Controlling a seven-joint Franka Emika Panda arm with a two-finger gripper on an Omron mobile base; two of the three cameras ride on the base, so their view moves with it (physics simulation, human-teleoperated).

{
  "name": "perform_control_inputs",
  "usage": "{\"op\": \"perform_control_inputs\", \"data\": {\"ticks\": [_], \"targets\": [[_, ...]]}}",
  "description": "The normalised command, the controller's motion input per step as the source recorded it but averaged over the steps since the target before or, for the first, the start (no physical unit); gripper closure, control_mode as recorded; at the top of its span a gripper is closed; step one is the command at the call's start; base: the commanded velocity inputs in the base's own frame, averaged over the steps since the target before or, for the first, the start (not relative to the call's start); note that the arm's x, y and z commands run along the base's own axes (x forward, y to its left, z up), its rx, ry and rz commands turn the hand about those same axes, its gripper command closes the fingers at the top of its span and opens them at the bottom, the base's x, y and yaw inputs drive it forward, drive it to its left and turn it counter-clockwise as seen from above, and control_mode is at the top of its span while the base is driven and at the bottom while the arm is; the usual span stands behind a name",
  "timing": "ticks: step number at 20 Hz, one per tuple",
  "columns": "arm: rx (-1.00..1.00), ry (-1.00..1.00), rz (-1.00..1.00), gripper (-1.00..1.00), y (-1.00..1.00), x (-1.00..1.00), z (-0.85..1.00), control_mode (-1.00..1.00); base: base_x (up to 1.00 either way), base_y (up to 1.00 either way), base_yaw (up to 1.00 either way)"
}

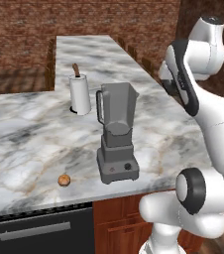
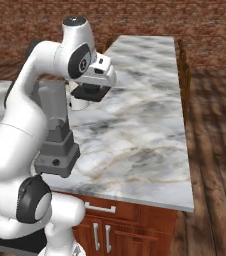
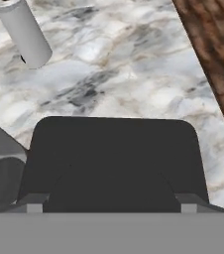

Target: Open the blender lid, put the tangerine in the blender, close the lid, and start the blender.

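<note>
Blender lid [image 3: 114,149] clamped in claw [image 2: 91,93] above counter [image 3: 134,59] beside blender [image 1: 116,134].

I see even, fairly bright rendered light with no glare. The blender [image 1: 117,134] and paper towel roll [image 1: 80,94] cast only faint, soft shadows on the counter [image 1: 29,129]. Textures look coarse and slightly blurry, and I notice no edge distortion.

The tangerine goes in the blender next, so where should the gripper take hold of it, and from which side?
Probably straight from above, closing across the round middle of the tangerine: it sits low on the open counter, apart from the blender base.
</note>
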Motion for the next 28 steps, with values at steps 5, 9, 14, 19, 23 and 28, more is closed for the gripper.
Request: {"op": "perform_control_inputs", "data": {"ticks": [5,9,14,19,23,28], "targets": [[0.04,0.19,-0.02,1.00,-1.00,-0.01,-1.00,-1.00,0.00,0.00,0.00],[0.01,0.15,-0.02,1.00,-0.91,0.00,-1.00,-1.00,0.00,0.00,0.00],[0.00,0.18,-0.04,1.00,-0.56,0.09,-1.00,-1.00,0.00,0.00,0.00],[-0.01,0.21,-0.02,1.00,-0.05,0.39,-0.97,-1.00,0.00,0.00,0.00],[0.00,0.05,-0.01,1.00,0.00,0.24,-0.60,-1.00,0.00,0.00,0.00],[0.04,0.00,0.00,1.00,0.00,0.26,-0.65,-1.00,0.00,0.00,0.00]]}}
